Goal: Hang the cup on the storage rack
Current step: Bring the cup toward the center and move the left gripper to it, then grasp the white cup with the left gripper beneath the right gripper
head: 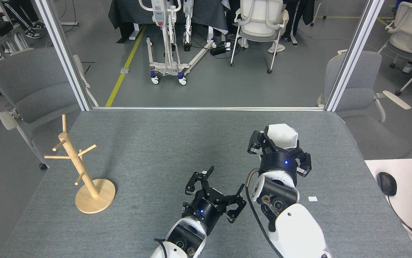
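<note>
— How many cups are there, and where?

— One cup, white with a faceted rim, mouth up, clamped between the fingers of the right gripper above the right half of the grey table.

— And the other gripper?

— The left gripper sits just left of the right arm, jaws spread wide, holding nothing.

— Racks?

— One storage rack, upright on its round base at the table's left side, well apart from both grippers. About five pegs show, all bare.

— Anything else on the table?

— One small white scrap beside the right arm.
</note>
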